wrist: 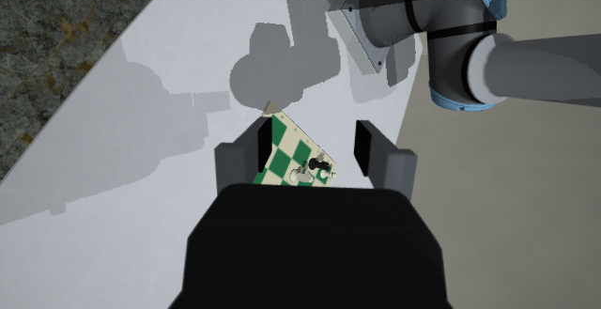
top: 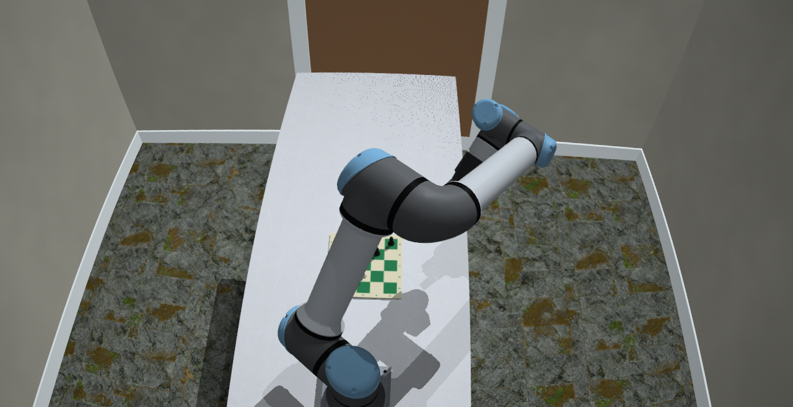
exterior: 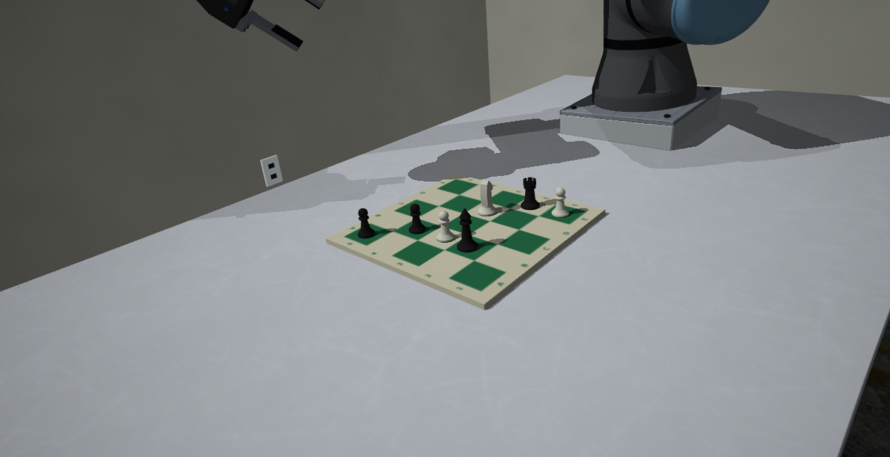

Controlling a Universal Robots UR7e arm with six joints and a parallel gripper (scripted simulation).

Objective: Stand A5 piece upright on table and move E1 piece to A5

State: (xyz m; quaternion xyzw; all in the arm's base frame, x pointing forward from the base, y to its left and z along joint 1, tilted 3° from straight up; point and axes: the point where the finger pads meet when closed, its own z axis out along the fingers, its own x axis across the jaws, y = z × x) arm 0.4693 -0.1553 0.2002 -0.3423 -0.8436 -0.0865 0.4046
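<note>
The green and cream chessboard (exterior: 460, 238) lies on the grey table, and it also shows in the top view (top: 382, 269) and the wrist view (wrist: 293, 156). A black pawn (exterior: 364, 222) stands upright on the board's left corner square, which I read as A5. A white pawn (exterior: 560, 202) stands upright on the right corner square, which I read as E1. My gripper (exterior: 309, 23) is open and empty. It hangs high in the air, tilted, beyond the table's left edge and far from the board. In the wrist view the open fingers frame part of the board far below.
Other upright pieces on the board: a black pawn (exterior: 416, 218), a white pawn (exterior: 444, 226), a black bishop (exterior: 466, 230), a white knight (exterior: 486, 198) and a black rook (exterior: 529, 193). The arm's base (exterior: 640, 115) stands behind the board.
</note>
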